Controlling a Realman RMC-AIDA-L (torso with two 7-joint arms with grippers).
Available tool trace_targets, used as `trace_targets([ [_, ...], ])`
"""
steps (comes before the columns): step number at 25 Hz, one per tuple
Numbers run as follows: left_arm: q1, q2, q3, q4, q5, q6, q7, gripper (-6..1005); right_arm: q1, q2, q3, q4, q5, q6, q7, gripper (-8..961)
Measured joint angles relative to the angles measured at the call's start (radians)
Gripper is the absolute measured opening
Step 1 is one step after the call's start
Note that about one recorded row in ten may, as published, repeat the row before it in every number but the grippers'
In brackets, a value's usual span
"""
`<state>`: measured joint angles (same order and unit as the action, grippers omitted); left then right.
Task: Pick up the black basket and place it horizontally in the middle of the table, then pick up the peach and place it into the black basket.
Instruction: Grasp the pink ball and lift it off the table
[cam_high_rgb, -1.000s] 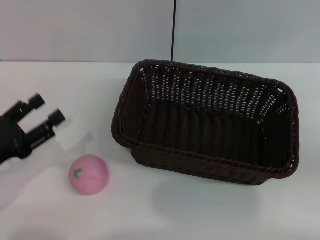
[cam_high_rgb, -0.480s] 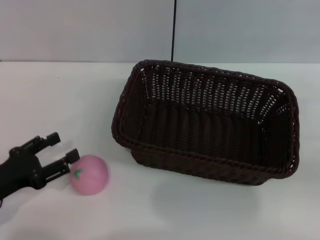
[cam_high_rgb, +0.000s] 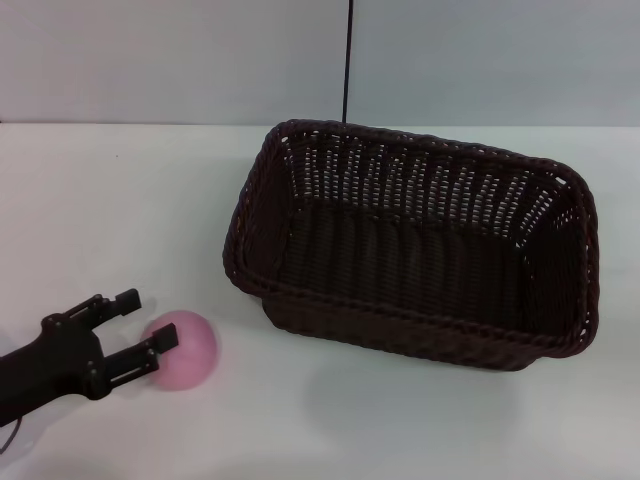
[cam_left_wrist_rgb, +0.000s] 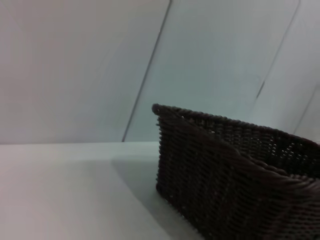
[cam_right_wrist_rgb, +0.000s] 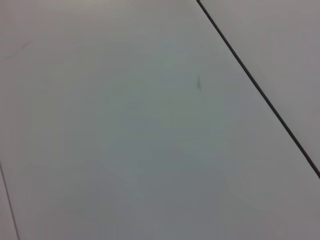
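Head view only: left hand (cam_high_rgb: 146, 323) close to peach (cam_high_rgb: 186, 349)

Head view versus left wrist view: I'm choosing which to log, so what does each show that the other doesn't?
Only the head view shows the left gripper, open, one of its fingers overlapping the peach in view, and the empty inside of the black basket. Only the left wrist view shows the basket's outer woven wall side-on. Both show the basket on the white table and the pale wall behind it.
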<state>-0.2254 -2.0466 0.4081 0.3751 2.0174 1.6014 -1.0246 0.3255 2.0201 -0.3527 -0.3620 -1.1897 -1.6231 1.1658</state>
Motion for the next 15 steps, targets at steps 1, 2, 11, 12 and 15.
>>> trace_targets([
  [1,0.000,0.000,0.000,0.000,0.000,0.000,0.000,786,0.000,0.001,0.000,0.000,0.000,0.000,0.000,506],
  [2,-0.002,-0.001,0.000,-0.001,0.007,0.000,0.000,786,0.000,0.002,0.000,0.000,0.000,0.001,-0.001,506],
  [11,-0.016,-0.006,0.000,-0.003,0.058,-0.003,-0.004,785,-0.006,0.004,-0.001,0.000,0.000,0.002,-0.002,506],
  [12,-0.016,-0.006,0.000,-0.003,0.058,-0.003,-0.004,785,-0.007,0.004,-0.001,0.000,-0.001,0.002,-0.002,506],
  [15,-0.019,-0.006,-0.003,-0.004,0.063,-0.003,-0.005,734,-0.009,0.006,-0.003,0.003,-0.001,0.002,-0.002,506],
])
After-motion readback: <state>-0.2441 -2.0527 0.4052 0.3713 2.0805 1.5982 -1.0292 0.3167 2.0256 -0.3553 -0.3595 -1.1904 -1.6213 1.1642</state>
